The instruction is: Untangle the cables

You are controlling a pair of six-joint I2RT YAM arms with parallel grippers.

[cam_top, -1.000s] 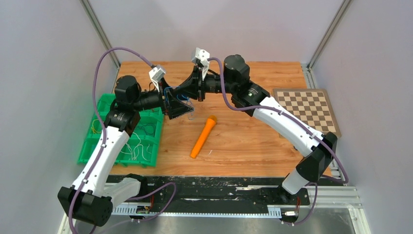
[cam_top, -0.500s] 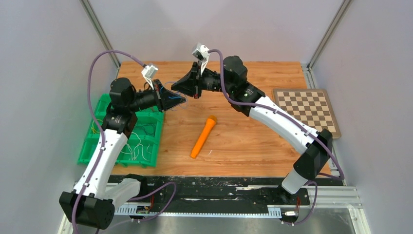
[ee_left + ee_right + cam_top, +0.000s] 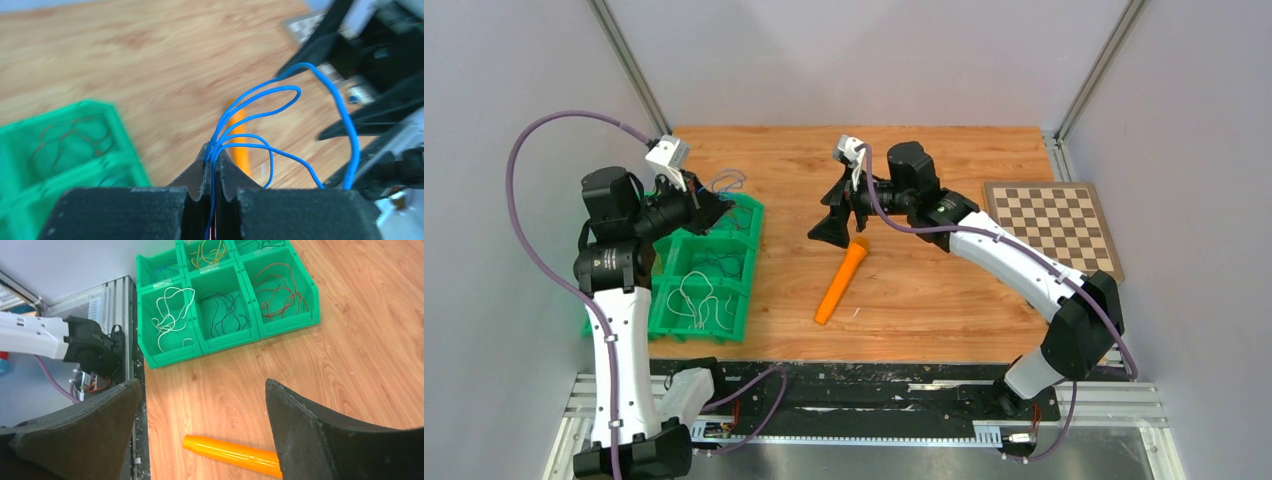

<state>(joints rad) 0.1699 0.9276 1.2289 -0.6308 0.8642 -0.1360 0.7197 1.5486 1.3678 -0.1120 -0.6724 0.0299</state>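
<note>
Left wrist view shows me my left gripper (image 3: 211,161) clamped on looping blue cables (image 3: 280,92) (held up near the green bin (image 3: 75,135)). My right gripper (image 3: 201,385) gapes wide, holding nothing, above the orange marker (image 3: 225,452).

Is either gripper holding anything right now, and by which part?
Left gripper pinches the blue cable where its loops bunch together; right gripper is open, holding nothing.

The top camera looks down from high behind the arm bases at 6 o'clock onto the whole worktop (image 3: 924,300). Each wrist camera sits close behind its own jaws: the left faces across the wood, the right looks down on green bins (image 3: 280,322) at 12 o'clock. All three share the orange marker (image 3: 842,280).
</note>
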